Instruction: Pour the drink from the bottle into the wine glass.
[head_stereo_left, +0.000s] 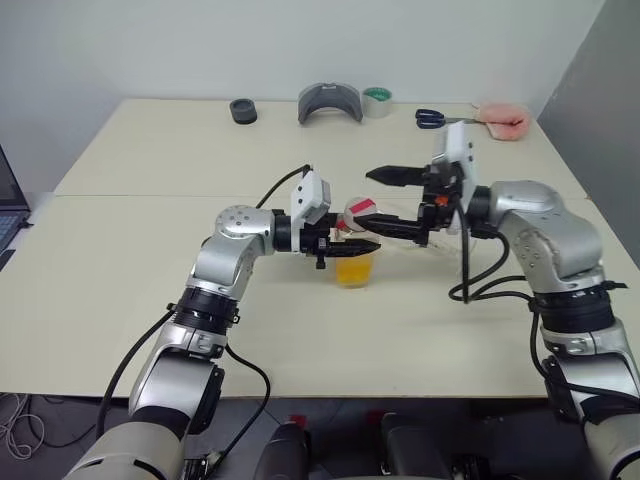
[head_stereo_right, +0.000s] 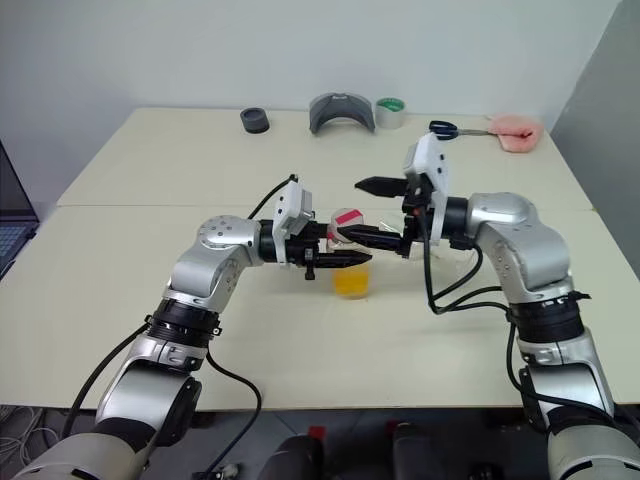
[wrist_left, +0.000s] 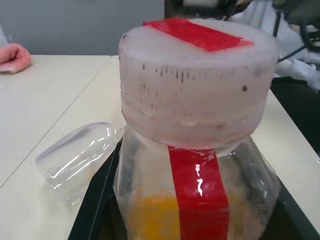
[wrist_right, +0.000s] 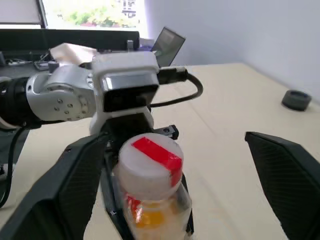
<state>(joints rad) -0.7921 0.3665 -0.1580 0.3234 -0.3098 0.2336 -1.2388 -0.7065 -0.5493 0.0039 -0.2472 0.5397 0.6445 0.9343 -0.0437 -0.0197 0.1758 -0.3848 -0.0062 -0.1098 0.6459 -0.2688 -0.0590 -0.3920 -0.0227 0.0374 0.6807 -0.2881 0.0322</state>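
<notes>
The bottle (wrist_left: 200, 130) carries a vertical red strip on its clear body and a red strip across its pale cap (wrist_right: 150, 162); no writing can be read on either. It is held in the air over the middle of the cream table (head_stereo_left: 120, 280), with the orange-yellow drink (head_stereo_left: 355, 270) in its lower part. The left gripper (head_stereo_right: 340, 262) is clamped on the bottle's body, fingers pointing across toward the robot's right. The right gripper (head_stereo_left: 385, 205) faces it, its fingers spread wide, one above and one below the cap level in the head views, holding nothing. The left wrist view shows the wine glass (wrist_left: 75, 160) lying on its side on the table just beside the bottle; in the head views it is a faint clear shape behind the right gripper. The right wrist view shows the cap from above, between its own two wide-set fingers (wrist_right: 60, 185), with the left arm behind. Along the far edge of the table lie a black ring (head_stereo_left: 243, 111), a grey curved object (head_stereo_left: 330, 102), a roll of tape (head_stereo_left: 377, 100), blue-handled scissors (head_stereo_left: 432, 119) and a pink cloth (head_stereo_left: 502, 120), all well apart from the bottle
</notes>
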